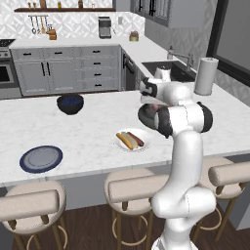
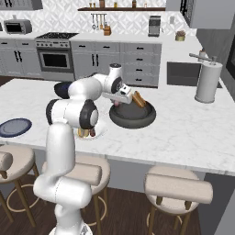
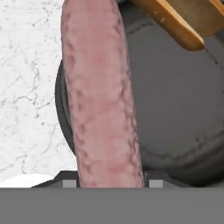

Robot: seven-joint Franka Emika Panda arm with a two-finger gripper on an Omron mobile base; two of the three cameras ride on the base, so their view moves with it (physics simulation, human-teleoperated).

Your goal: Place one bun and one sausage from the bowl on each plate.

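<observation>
- And here's the marble island counter (image 1: 88, 141) stretching wide, 3 padded stools (image 1: 132, 188) tucked along its near edge.
- The wide dark bowl (image 2: 133, 114) sits on the counter right under the hand; 1 bun (image 2: 139, 99) leans inside it against the far rim, seen in the hand view as a tan wedge (image 3: 175, 22) at the top.
- Over to the blue-rimmed plate (image 1: 41, 158), near the counter's front edge, well apart from the bowl, nothing on it.
- The white plate (image 1: 133, 140) sits just beside the dark bowl, carrying 1 bun (image 1: 125, 140) and 1 sausage (image 1: 136, 139) lying side by side, touching.
- A smaller deep blue bowl (image 1: 70, 103) stands farther back on the counter; what it holds, I cannot tell.
- The gripper (image 2: 120, 102) hangs low over the dark bowl, jaws clamped on the second sausage (image 3: 101, 94), which runs straight up between the finger tips in the hand view, above the bowl's rim.
</observation>
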